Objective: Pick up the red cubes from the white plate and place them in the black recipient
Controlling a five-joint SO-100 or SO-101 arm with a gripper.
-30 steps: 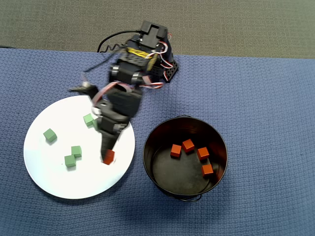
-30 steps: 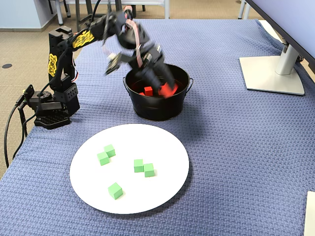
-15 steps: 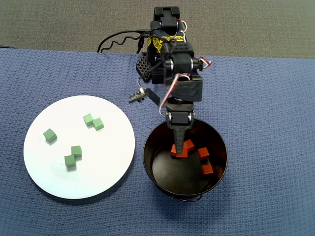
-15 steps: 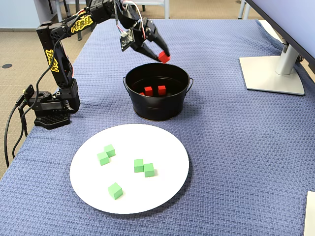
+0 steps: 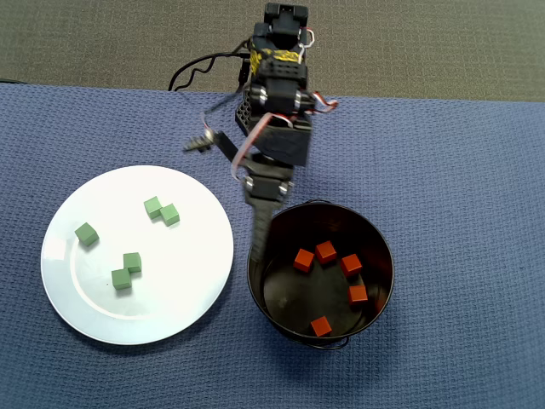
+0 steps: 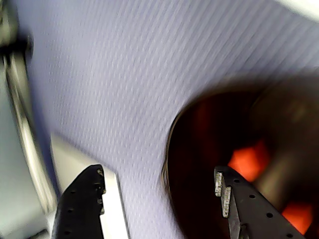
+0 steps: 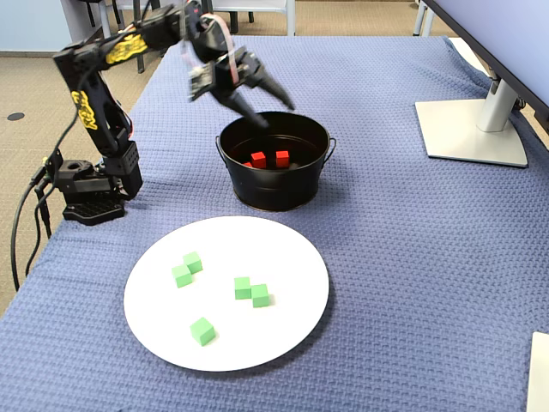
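Cloth (image 5: 460, 170), a blue woven sheet, covers the whole table, and on it sits the white plate (image 5: 196, 298), to the left of the black recipient (image 5: 255, 281) in the overhead view and almost touching its rim. Over the pot's near-left edge hangs the dark arm (image 5: 274, 128), reaching out from its base at the top of the overhead view. Its gripper (image 7: 273, 110) has its fingers partly open with nothing between them; the wrist view shows the two dark fingertips (image 6: 84, 194) a little apart, one over the cloth and one over the pot's mouth, though that picture is blurred.

Down in the black pot lie the red cubes (image 5: 327, 251), five of them on the flat bottom: four in a loose arc towards the upper right and one alone (image 5: 320, 325) near the lower wall. On the plate are only green cubes (image 5: 128, 262), five in all: two pairs touching and one apart near the left edge.
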